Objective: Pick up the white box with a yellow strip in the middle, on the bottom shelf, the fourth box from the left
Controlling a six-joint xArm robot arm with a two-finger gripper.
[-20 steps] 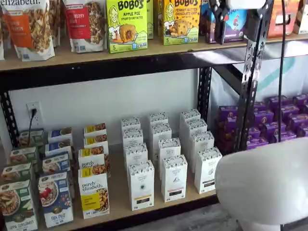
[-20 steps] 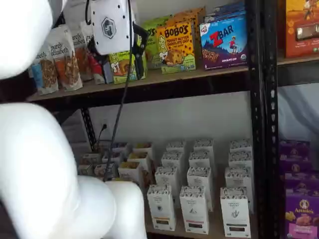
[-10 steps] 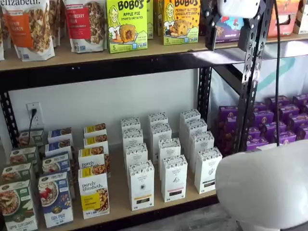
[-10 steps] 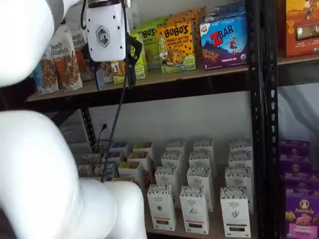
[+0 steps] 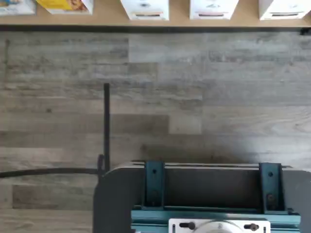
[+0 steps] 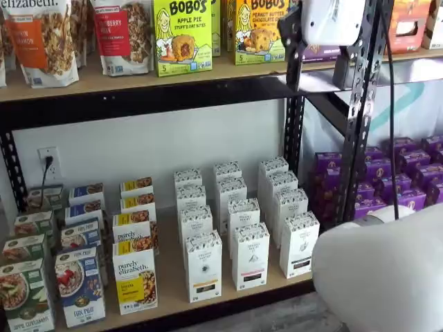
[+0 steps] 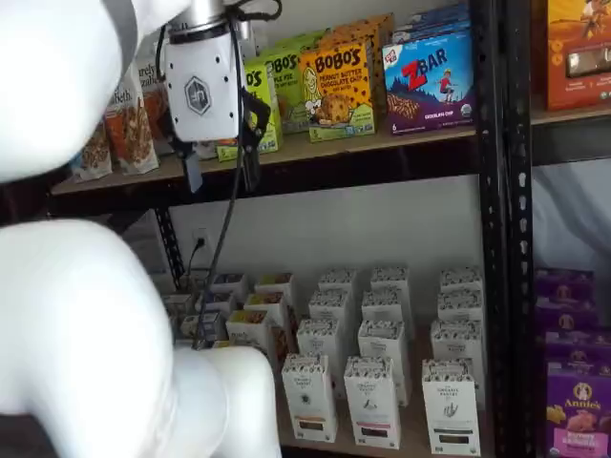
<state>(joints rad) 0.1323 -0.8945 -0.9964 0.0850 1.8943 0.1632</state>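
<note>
Currently, on my remote feed, item one: gripper (image 7: 221, 176), white body with two black fingers (image 7: 251, 164) pointing down, a plain gap between them, nothing held. It hangs high, level with the upper shelf board (image 7: 286, 153), in front of the snack boxes there; both shelf views show it, also at (image 6: 316, 72). A black cable (image 7: 224, 248) trails down from it.

Item two: the arm, large white blurred segments near the cameras (image 6: 381, 277).

Item three: the white box (image 6: 203, 265), tall and narrow, speckled top band, small round logo, dark strip near its base. It stands upright at the near end of a row of like cartons on the bottom shelf (image 6: 173, 294), well below and to the left of the gripper in that shelf view. Just left of it stands the purely elizabeth box (image 6: 136, 280); just right, a matching white carton (image 6: 250, 255).

Item four: upper shelf stock, two Bobo's boxes (image 6: 182, 34), granola bags (image 6: 45, 38), a ZBar box (image 7: 430, 78).

Item five: purple boxes (image 6: 401, 173) in the bay to the right, beyond a black perforated upright (image 6: 360, 111).

Item six, wrist view: grey wood-plank floor (image 5: 155, 97), the shelf's front edge (image 5: 155, 22) with carton bases along it, and the dark mount with teal brackets (image 5: 209, 194).
</note>
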